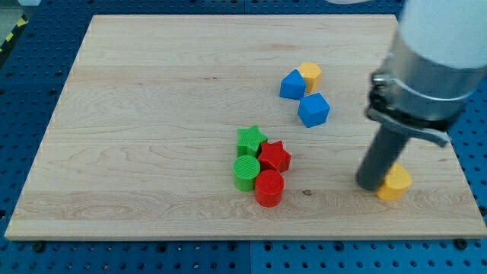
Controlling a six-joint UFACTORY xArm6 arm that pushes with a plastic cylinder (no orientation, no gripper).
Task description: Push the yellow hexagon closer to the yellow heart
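Observation:
A yellow hexagon (310,74) lies right of centre near the view's top, touching a blue block (291,84) on its left. A second yellow block (396,183), probably the heart, lies at the view's lower right, partly hidden by my rod. My tip (370,186) rests on the board right against this block's left side. The tip is far below and to the right of the yellow hexagon.
A second blue block (313,109) lies just below the hexagon. A cluster sits at centre bottom: green star (250,140), red star (275,157), green cylinder (246,172), red cylinder (268,188). The board's right edge (456,164) is close to the tip.

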